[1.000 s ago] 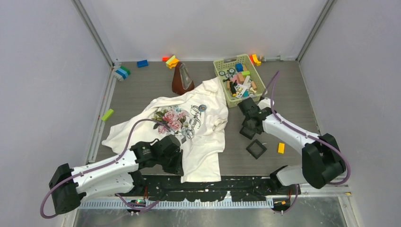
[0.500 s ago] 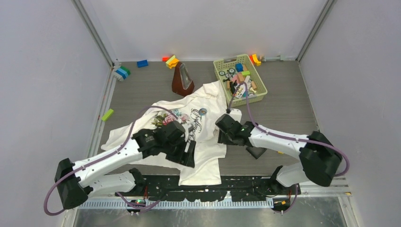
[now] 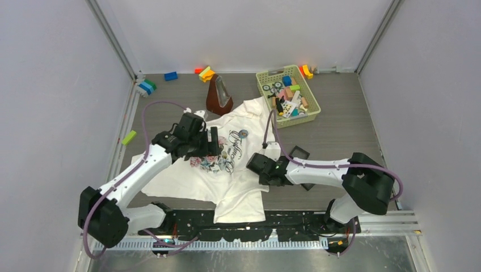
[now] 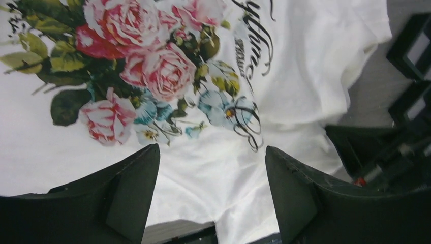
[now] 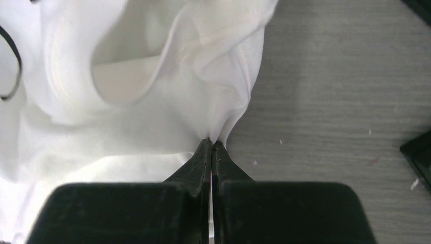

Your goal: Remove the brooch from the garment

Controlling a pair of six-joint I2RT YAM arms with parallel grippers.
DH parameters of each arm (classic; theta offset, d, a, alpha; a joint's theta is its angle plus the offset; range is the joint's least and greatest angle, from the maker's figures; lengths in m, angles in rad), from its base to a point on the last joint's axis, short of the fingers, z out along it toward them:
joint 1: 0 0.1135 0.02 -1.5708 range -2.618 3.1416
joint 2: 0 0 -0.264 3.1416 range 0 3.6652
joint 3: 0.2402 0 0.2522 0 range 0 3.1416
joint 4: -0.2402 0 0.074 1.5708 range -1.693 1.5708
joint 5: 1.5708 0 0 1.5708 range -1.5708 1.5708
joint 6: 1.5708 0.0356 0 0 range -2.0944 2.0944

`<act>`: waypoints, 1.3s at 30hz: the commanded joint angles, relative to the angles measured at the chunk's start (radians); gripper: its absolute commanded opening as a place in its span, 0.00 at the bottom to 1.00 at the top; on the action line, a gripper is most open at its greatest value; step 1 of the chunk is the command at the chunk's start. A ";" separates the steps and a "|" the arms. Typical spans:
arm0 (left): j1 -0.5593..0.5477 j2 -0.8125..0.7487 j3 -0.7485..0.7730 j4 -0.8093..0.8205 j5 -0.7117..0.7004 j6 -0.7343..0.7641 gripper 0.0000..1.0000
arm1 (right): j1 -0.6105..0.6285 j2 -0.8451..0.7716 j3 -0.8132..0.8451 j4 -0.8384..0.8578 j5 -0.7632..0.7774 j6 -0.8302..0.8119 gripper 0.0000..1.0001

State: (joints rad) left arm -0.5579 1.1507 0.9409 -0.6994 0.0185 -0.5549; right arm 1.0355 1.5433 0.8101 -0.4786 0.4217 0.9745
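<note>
brooch lies right of the open left jaws, far of the closed right jaws

the brooch (image 3: pixel 243 134) is pinned on the front of the garment (image 3: pixel 187 178), just right of the black script. the left jaws hang spread wide and empty over the rose print. from them the pin lies to the right and slightly far, past the lettering. it doesn't show in the left wrist view. the right jaws are closed, pinching a fold at the garment's right edge, with the table (image 5: pixel 330 101) just beside them. the pin is far and a bit left of that pinch. both arms look about equally near. the pin is roundish, so there's no long axis to line up on. my read: right anchors the cloth, left is free and needs to cross the script rightward to reach the pin.
</note>
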 commanded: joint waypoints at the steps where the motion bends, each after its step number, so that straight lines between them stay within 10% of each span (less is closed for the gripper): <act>1: 0.105 0.122 0.005 0.204 0.007 0.024 0.79 | 0.055 -0.094 -0.099 -0.084 -0.006 0.108 0.00; 12: 0.266 0.579 0.249 0.273 -0.009 0.128 0.79 | 0.163 -0.537 -0.260 -0.278 0.023 0.288 0.03; 18: 0.266 0.626 0.279 0.213 -0.137 0.190 0.80 | 0.111 -0.605 -0.099 -0.349 0.173 0.118 0.61; 23: 0.275 0.598 0.187 0.257 -0.120 0.150 0.79 | -0.100 -0.482 0.040 -0.228 0.031 -0.089 0.68; 26: 0.317 0.573 0.118 0.313 -0.062 0.133 0.69 | -0.236 -0.365 0.120 -0.126 -0.080 -0.189 0.68; 33: 0.472 0.492 -0.068 0.492 0.076 0.066 0.02 | -0.446 -0.008 0.243 0.015 -0.157 -0.254 0.65; 39: 0.475 0.452 -0.062 0.458 0.026 0.091 0.00 | -0.521 0.189 0.288 0.084 -0.230 -0.265 0.58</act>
State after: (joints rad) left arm -0.0830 1.6394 0.8867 -0.2356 0.0719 -0.4740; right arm 0.5327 1.6802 1.0698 -0.4706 0.2352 0.7444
